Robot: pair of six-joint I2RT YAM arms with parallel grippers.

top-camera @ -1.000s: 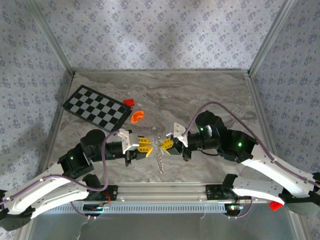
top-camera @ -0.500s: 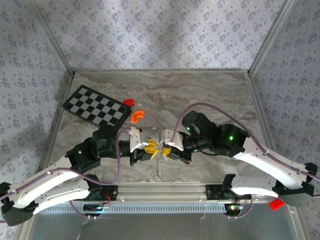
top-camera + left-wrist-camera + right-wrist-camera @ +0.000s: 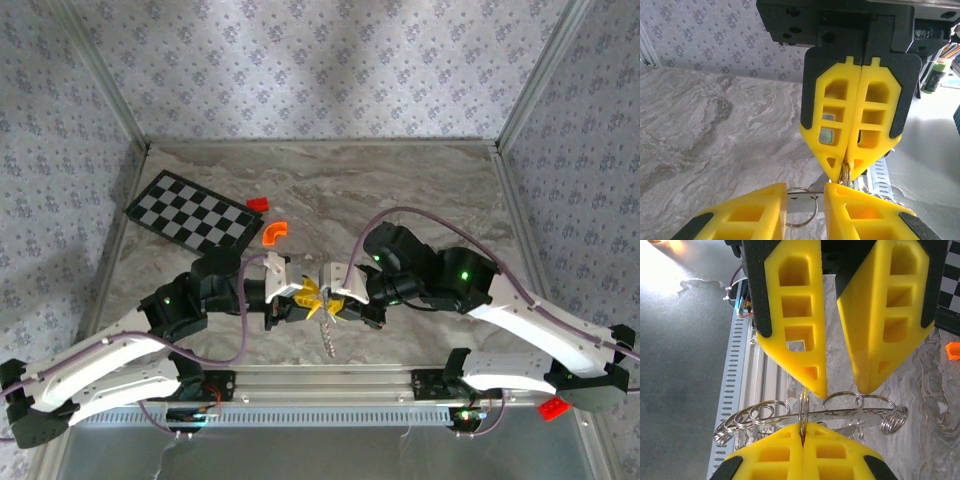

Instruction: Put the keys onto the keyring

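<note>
The keyring (image 3: pixel 840 416) is a flat silvery strip threaded with several split rings; it dangles between the arms (image 3: pixel 325 335). My right gripper (image 3: pixel 801 432) is shut on one upright ring of it, also seen from the left wrist (image 3: pixel 845 174). The right gripper (image 3: pixel 331 298) meets my left gripper (image 3: pixel 305 298) tip to tip over the table's near middle. My left gripper (image 3: pixel 805 190) is open, its tips either side of another ring and the strip (image 3: pixel 800 205). From the right wrist the left gripper (image 3: pixel 842 390) hovers just above the strip. The tiny pale key is not discernible.
A checkerboard card (image 3: pixel 195 215) lies at the back left. An orange curved bit (image 3: pixel 274 232) and a small red block (image 3: pixel 257 204) sit just beyond the grippers. A slotted aluminium rail (image 3: pixel 320 385) runs along the near edge under the hanging strip.
The left gripper has closed in on the right one from a small gap to tip-to-tip. The left arm has reached further right, and the hanging strip now sits slightly nearer the rail.
</note>
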